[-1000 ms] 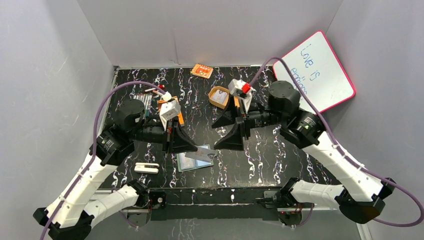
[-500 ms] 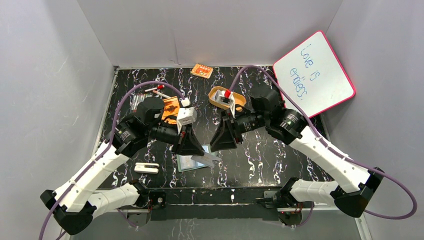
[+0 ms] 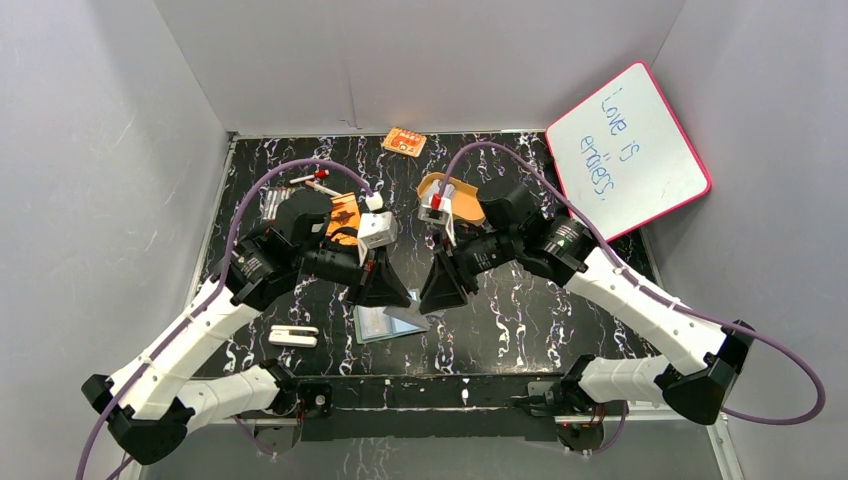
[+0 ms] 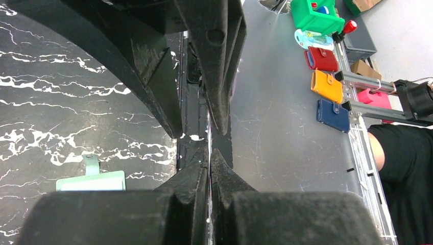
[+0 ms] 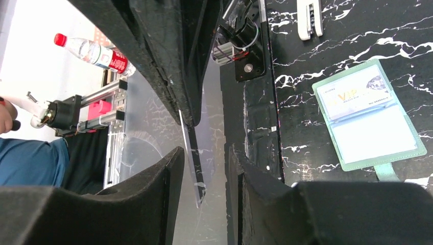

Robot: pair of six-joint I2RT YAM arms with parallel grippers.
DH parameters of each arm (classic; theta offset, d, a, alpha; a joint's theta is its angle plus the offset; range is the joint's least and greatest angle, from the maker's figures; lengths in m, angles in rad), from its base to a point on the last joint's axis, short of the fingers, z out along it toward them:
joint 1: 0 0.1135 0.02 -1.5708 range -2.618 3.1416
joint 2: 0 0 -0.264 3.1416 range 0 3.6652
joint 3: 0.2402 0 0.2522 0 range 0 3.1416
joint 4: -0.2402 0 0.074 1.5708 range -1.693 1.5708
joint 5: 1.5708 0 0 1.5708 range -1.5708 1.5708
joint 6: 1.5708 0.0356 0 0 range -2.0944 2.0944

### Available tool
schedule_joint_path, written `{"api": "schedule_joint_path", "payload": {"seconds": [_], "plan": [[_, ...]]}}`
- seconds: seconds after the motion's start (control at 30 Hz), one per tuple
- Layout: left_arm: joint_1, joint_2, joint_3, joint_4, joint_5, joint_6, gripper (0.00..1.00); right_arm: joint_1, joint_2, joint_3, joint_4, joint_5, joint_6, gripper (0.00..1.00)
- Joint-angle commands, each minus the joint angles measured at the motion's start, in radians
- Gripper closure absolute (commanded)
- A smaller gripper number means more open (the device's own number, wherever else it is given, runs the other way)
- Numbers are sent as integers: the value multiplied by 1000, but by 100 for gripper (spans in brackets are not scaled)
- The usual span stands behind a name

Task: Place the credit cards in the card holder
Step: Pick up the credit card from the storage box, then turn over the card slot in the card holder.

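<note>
Sage-green card holder (image 5: pixel 370 120) lies open on the black marbled table (image 3: pixel 500 330), near its near edge. Above it, the left gripper (image 4: pixel 210 155) pinches a pale credit card (image 5: pixel 190 153). The right gripper (image 5: pixel 204 152) straddles that card, jaws narrowly apart.

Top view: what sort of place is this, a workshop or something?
Probably a robotics lab's test booth: a left arm and a right arm bolted to a black marbled table, plain grey walls boxing it in, and a whiteboard propped in the corner.
</note>
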Motion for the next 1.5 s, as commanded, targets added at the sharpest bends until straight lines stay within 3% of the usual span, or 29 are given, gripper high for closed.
{"api": "schedule_joint_path", "payload": {"seconds": [0.0,0.17,0.33,0.37,0.43,0.47,0.5,0.53,0.57,0.67,0.8,0.97,1.17,1.47], "plan": [[-9,9,41,-7,3,16,100,14,6,21,-15,19,-31,55],[-12,17,45,-8,-1,17,100,19,13,27,-20,40,-39,63],[-13,21,45,-5,-23,9,100,20,3,9,11,43,-27,98],[-14,18,44,-2,-37,3,93,21,-6,-2,31,48,-17,100],[-13,6,41,5,-94,-15,63,21,-31,-31,76,82,6,100],[-14,-53,-2,45,-339,-86,41,19,-95,-96,156,193,71,100],[-14,-94,-37,77,-450,-118,34,19,-120,-129,193,245,100,100],[-14,-160,-77,112,-567,-152,15,18,-145,-167,232,302,128,100],[-13,-211,-122,149,-691,-205,9,17,-172,-210,275,367,158,100],[-12,-367,-251,215,-968,-348,8,14,-248,-369,440,547,256,100],[-11,-489,-412,217,-1056,-570,7,8,-273,-523,569,732,396,100],[-12,-464,-553,18,-1217,-885,7,1,-197,-647,700,849,558,100],[-11,-405,-634,-13,-1239,-1051,10,2,-114,-743,827,870,669,100],[-12,-281,-734,84,-1225,-1120,17,-1,56,-804,1024,788,786,100]]}}
